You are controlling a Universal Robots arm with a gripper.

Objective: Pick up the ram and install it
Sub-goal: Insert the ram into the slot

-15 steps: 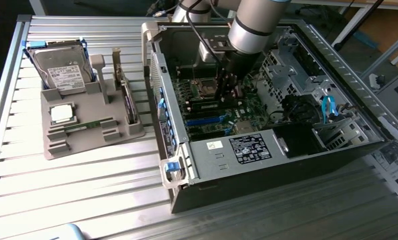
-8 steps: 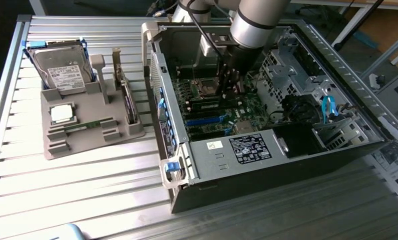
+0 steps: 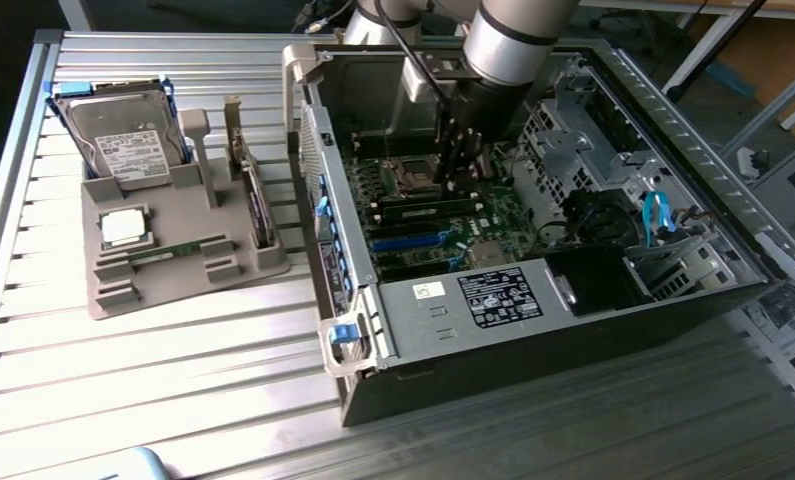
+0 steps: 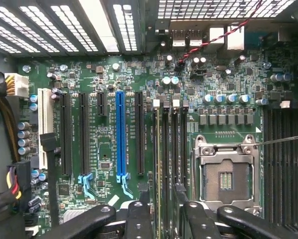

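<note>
A ram (image 3: 177, 250), a thin green stick with black chips, lies flat in the grey holder (image 3: 244, 268) on the table, at the exterior view's left. My gripper (image 3: 453, 180) is far from it, reaching down inside the open computer case over the motherboard. In the wrist view my gripper (image 4: 165, 206) stands open, its two black fingers (image 4: 139, 219) straddling the bank of memory slots (image 4: 175, 149). A thin greenish strip (image 4: 159, 159) runs along one of those slots, seemingly a stick seen edge-on. The fingers touch nothing.
The holder also carries a hard drive (image 3: 124, 140), a square silver CPU chip (image 3: 124, 228) and an upright expansion card (image 3: 250, 190). Beside the slots sits the empty CPU socket (image 4: 227, 174). Case walls (image 3: 504, 295), a blue cable (image 3: 657, 215) and a wire bundle (image 4: 4, 124) crowd the inside.
</note>
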